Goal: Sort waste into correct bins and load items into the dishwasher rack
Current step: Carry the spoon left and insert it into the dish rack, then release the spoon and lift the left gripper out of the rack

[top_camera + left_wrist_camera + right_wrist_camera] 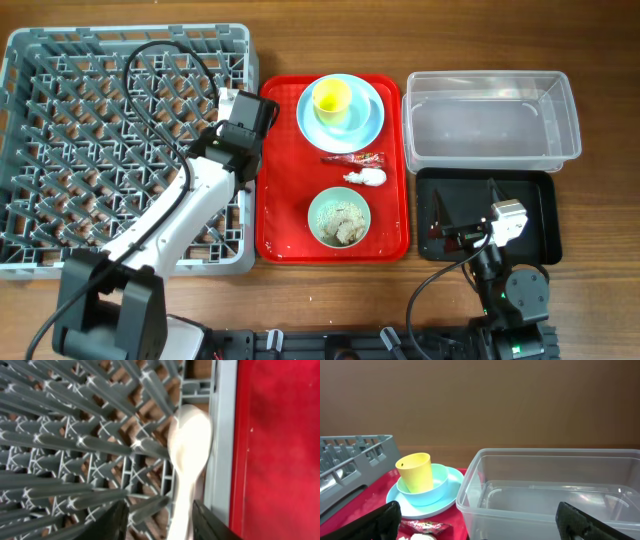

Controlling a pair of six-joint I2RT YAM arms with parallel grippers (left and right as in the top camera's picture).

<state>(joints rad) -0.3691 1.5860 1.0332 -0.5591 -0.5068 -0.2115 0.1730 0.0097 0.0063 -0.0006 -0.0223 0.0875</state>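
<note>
My left gripper (255, 105) hovers over the right edge of the grey dishwasher rack (60, 120), its jaws parted. A white spoon (190, 445) lies in the rack (75, 445) between the fingers (117, 522), close to the right one and not clamped. On the red tray (280, 200) sit a light blue plate (370, 115) with a yellow cup (332, 97), a red wrapper (355, 158), a white tissue wad (367, 177) and a green bowl (339, 216) of food scraps. My right gripper (465, 215) is wide open and empty over the black tray bin (545, 210), facing the clear tub (545, 490).
The clear tub (490, 120) stands behind the black tray at the right, with nothing in it. The red tray's raised rim borders the rack's right wall (222, 435). Brown tabletop (600, 300) shows along the front and right edges.
</note>
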